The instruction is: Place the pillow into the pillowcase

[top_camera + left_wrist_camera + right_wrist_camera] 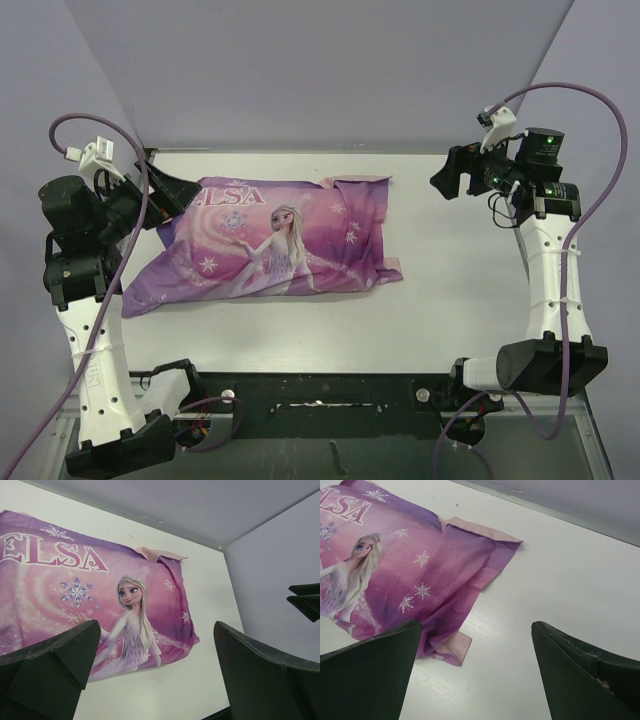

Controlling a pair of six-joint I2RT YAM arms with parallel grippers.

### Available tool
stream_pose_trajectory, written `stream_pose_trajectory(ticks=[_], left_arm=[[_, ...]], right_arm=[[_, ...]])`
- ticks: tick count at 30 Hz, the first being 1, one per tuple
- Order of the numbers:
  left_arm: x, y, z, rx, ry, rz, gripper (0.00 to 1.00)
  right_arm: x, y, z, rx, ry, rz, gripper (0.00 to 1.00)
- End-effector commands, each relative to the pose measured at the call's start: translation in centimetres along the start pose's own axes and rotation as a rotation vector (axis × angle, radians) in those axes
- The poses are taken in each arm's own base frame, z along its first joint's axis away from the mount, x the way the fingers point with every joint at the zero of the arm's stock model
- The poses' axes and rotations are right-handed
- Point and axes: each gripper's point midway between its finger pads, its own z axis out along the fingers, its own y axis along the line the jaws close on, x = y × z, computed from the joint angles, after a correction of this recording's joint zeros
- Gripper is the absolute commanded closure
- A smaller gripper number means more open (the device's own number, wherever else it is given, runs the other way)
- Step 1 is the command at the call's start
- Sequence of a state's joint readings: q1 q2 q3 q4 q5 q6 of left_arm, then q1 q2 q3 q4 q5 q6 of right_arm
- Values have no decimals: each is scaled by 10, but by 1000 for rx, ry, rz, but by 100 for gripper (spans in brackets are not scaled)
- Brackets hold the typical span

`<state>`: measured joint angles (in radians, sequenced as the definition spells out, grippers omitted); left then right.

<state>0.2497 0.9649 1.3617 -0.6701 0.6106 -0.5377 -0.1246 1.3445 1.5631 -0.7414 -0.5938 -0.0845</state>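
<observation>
1. The pillowcase (270, 240) lies flat on the white table (450, 300), left of the middle in the top view, with its long side running from 9 to 3 o'clock.
2. Its purple-pink face is up, printed with a blonde princess in a pale dress and white snowflakes. The left wrist view shows white capitals reading "ELSA". In the top view only "LSA" can be read at the 11 o'clock corner, because the arm covers the first letter.
3. At the 3 o'clock end the cloth is rumpled. Pale pink lining is turned out at the 1 o'clock corner and again near 5 o'clock.
4. The case looks puffed toward its 9 o'clock half. The pillow does not show in any view, so I cannot tell whether it is inside.
5. The left gripper (168, 192) hangs over the case's 10 o'clock corner with its jaws spread wide and nothing between them. It does not touch the cloth.
6. The right gripper (452, 178) is at 2 o'clock of the case, over bare table and well apart from it. Its jaws are also spread and empty.
</observation>
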Motion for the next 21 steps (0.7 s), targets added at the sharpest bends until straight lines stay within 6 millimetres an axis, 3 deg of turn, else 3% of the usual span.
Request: stream_pose_trajectory(ticks=[1, 21], left_arm=[[-8, -7, 1, 35, -28, 45, 2], [-6, -3, 3, 27, -19, 41, 2]], right_arm=[[-19, -2, -6, 26, -62, -35, 2], [-17, -4, -3, 29, -55, -19, 2]])
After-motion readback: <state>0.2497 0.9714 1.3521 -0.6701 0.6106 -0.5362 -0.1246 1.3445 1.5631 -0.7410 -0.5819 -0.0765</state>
